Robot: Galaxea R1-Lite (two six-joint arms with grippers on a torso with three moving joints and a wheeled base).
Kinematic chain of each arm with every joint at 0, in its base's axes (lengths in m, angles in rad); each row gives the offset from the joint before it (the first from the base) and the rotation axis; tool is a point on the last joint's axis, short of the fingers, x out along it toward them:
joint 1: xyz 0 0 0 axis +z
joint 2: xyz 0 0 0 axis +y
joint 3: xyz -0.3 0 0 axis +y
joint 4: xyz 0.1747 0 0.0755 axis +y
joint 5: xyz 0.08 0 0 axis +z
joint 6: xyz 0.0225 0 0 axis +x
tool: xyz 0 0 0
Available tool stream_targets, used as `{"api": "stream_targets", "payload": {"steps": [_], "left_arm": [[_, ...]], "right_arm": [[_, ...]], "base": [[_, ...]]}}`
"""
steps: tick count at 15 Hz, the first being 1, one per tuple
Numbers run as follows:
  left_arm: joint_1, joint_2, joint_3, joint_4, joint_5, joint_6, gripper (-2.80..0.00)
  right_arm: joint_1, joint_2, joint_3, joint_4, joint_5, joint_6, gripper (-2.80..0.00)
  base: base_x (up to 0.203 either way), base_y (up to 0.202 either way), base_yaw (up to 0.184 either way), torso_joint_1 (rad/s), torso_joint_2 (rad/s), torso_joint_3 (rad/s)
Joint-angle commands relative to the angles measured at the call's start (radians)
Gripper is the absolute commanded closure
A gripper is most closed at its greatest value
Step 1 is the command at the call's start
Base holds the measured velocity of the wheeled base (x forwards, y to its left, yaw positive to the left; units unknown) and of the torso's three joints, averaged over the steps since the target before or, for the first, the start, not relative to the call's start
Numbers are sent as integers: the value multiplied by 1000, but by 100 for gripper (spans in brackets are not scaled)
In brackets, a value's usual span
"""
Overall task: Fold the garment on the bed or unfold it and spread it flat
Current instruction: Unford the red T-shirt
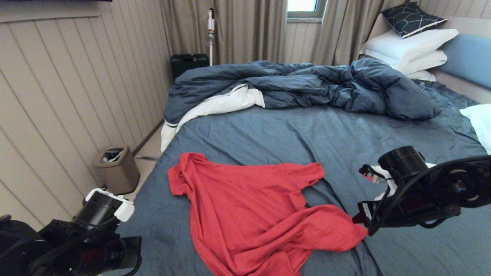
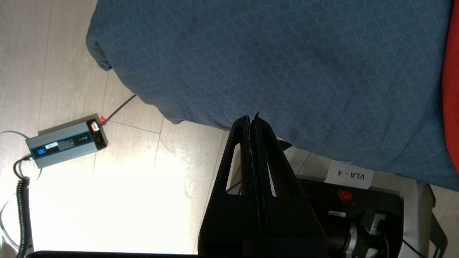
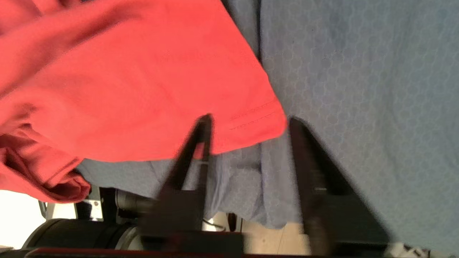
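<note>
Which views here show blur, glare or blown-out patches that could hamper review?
Right wrist view: the right gripper fingers are smeared by motion blur, the garment soft. Left wrist view: the floor is blown out white by glare, though the shut left gripper is crisp. Head view: evenly lit, sharp, the window overexposed.

- A small brown waste bin [image 1: 117, 168] stands on the floor by the panelled wall.
- A black case [image 1: 188, 63] sits in the far corner, near the curtains [image 1: 245, 28].
- A grey power box [image 2: 66, 143] with a coiled cable [image 2: 22, 211] lies on the pale tiled floor [image 2: 125, 200].
</note>
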State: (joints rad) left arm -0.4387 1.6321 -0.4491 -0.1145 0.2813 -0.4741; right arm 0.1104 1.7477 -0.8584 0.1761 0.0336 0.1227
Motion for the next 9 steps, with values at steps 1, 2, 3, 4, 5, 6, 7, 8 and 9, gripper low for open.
{"api": "stream_targets", "payload": {"steps": [1,2,3,4,5,6,7,8,9], "left_arm": [[-2,2,0,-2,1,-3,0],[0,3,0,-1,3,-3,0],[0,3,1,-1,3,-3,0],[-1,5,1,-1,1,-3,0],[0,12,1,-2,2,-3,0],[-1,18,0,-4,3,-3,0],[0,19,1,-15,3,-3,0],[0,23,3,-22,3,-3,0],[0,25,3,-22,3,-3,0]], "right_arm": [[-2,4,4,2,2,3,-280],[-3,4,4,2,2,5,-280],[-6,15,3,2,2,8,-280],[-6,26,6,2,2,9,-280],[-6,54,14,1,2,10,-280],[-7,67,25,-1,2,11,-280],[-8,69,29,-1,2,12,-280],[-8,72,30,-1,2,12,-280],[-6,78,27,-1,2,12,-280]], "base": [[0,0,0,0,0,0],[0,0,0,0,0,0],[0,0,0,0,0,0],[0,0,0,0,0,0],[0,0,0,0,0,0],[0,0,0,0,0,0],[0,0,0,0,0,0],[0,0,0,0,0,0],[0,0,0,0,0,0]]}}
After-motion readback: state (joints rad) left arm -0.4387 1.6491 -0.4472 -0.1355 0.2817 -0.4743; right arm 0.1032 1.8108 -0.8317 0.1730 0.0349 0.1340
